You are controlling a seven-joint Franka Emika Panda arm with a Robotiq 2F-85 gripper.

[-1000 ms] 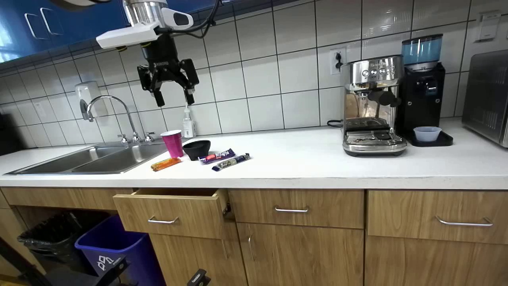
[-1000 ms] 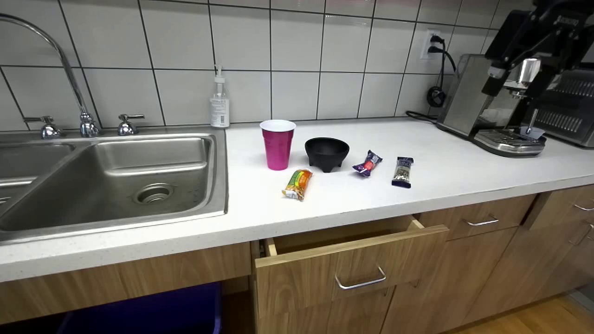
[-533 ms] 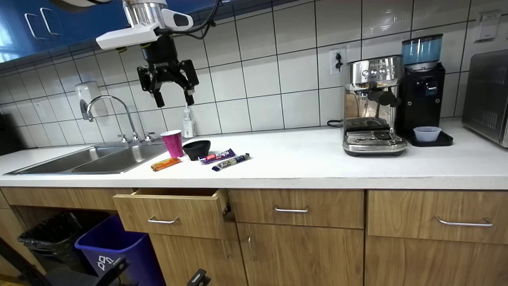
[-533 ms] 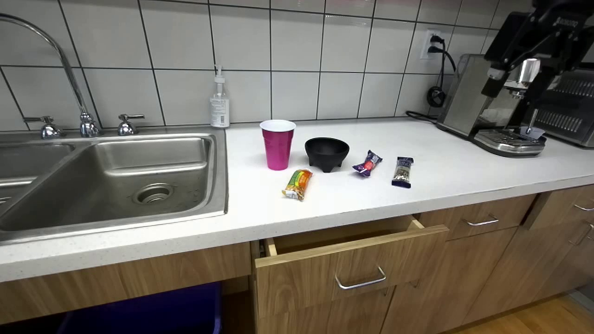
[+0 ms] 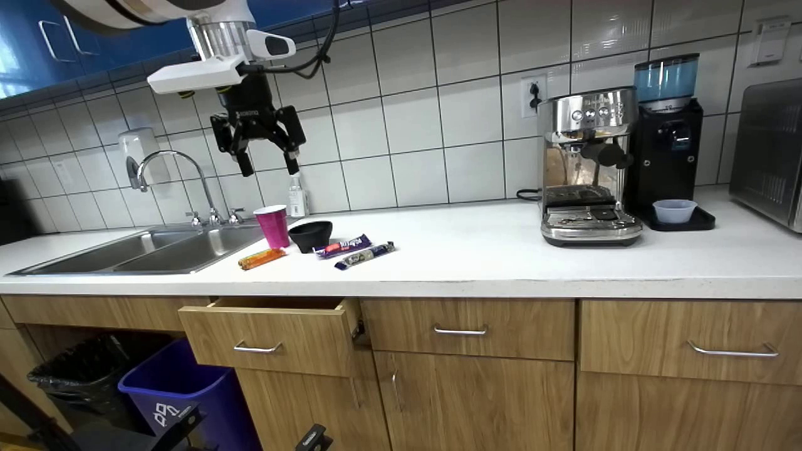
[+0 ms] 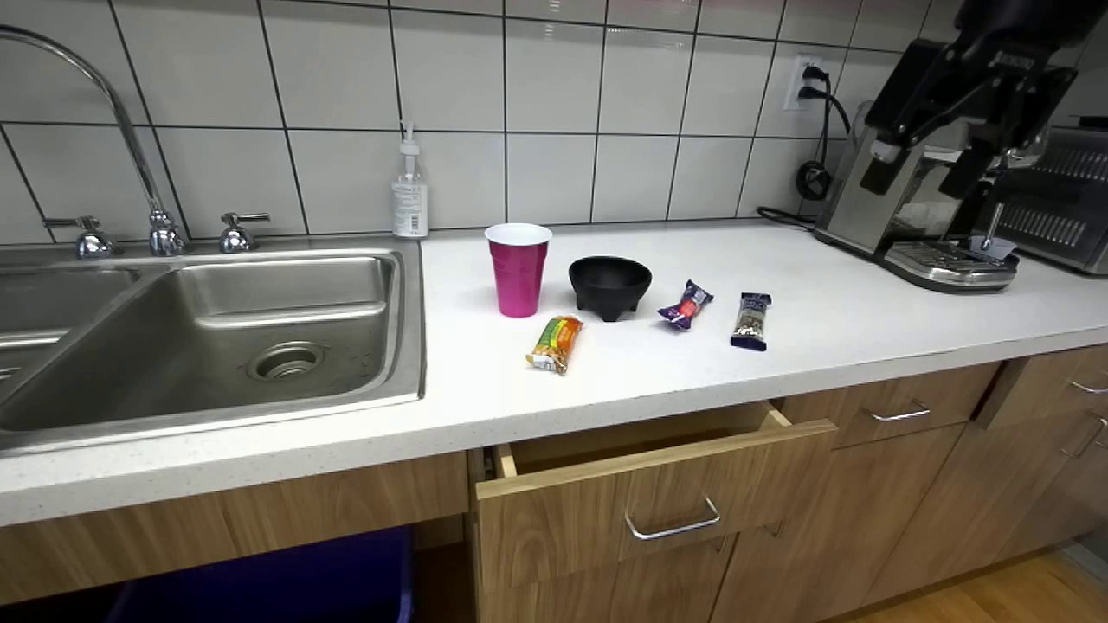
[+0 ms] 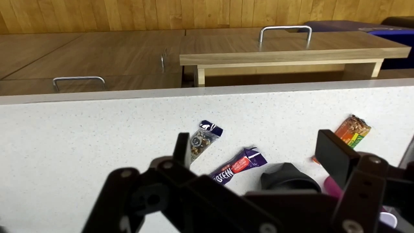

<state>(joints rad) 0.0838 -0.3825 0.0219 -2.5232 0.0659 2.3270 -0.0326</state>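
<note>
while the gripper (image 5: 269, 168) hangs in the upper left of the frame in an exterior view, its jaws stand wide apart and unloaded. beneath it, the white counter (image 5: 463, 250) supports a loose group of five items, well apart from the jaws. a pink cup (image 6: 518, 275) stands upright near the centre of the frame in an exterior view. a black bowl (image 6: 609, 290) stands just beside it, to the right in the frame. an orange-wrapped bar (image 6: 555, 344) lies below the cup and bowl in the frame. a purple-wrapped bar (image 6: 686, 305) lies right of the bowl, and a clear-windowed bar (image 6: 750, 321) with dark blue ends lies farther right.

in the wrist view, the bowl and the purple-wrapped bar appear at lower centre, framed between the two fingers.

at the lower centre of the frame in an exterior view, a wooden drawer (image 6: 567, 528) stands extended. a steel sink (image 6: 409, 346) occupies the left of that frame; a pump bottle (image 6: 409, 201) stands at its back corner.
</note>
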